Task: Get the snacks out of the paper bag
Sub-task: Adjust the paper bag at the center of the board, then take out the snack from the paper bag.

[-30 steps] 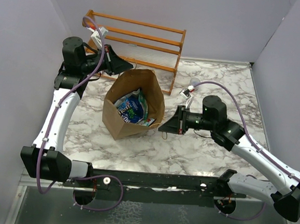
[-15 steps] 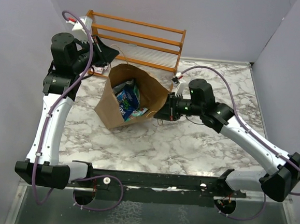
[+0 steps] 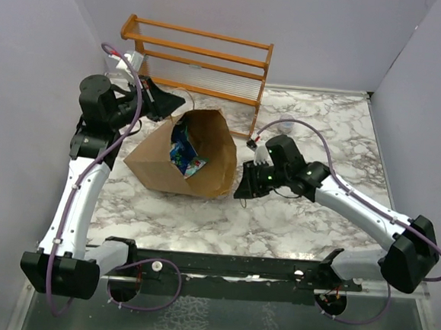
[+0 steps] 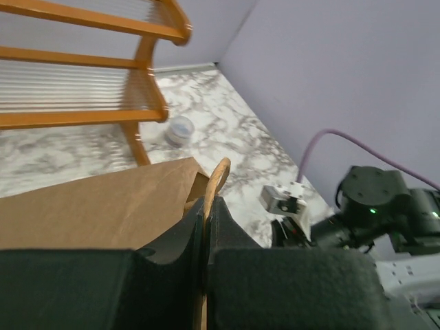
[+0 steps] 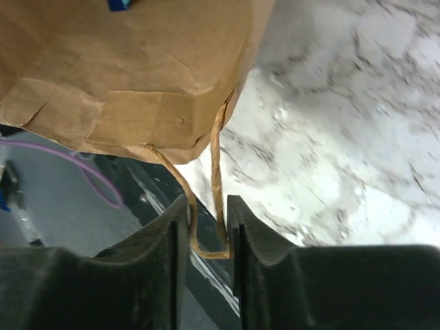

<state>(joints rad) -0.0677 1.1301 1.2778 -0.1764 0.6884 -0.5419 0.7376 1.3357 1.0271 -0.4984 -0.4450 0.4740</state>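
The brown paper bag [image 3: 209, 168] lies tipped over, its mouth facing up and right. Blue and green snacks [image 3: 182, 148] show inside its mouth. My left gripper [image 3: 170, 104] is at the bag's far rim, shut on a twisted paper handle [image 4: 220, 173]; the jaws [image 4: 208, 201] press flat on it, with the bag wall [image 4: 96, 206] beside them. My right gripper [image 3: 241, 188] is at the bag's right side. In the right wrist view the other handle loop [image 5: 215, 165] hangs from the bag [image 5: 124, 75] and sits between the gripper's open jaws.
A wooden rack [image 3: 206, 57] stands at the back, close behind the bag; it also shows in the left wrist view [image 4: 82, 69]. A small clear cup [image 3: 284, 129] sits on the marble right of the rack and shows in the left wrist view [image 4: 180, 129].
The bag has gone from upright to tipped over toward the right. My left gripper stayed at about the same height with its handle; my right gripper moved nearer and lower with the other handle.
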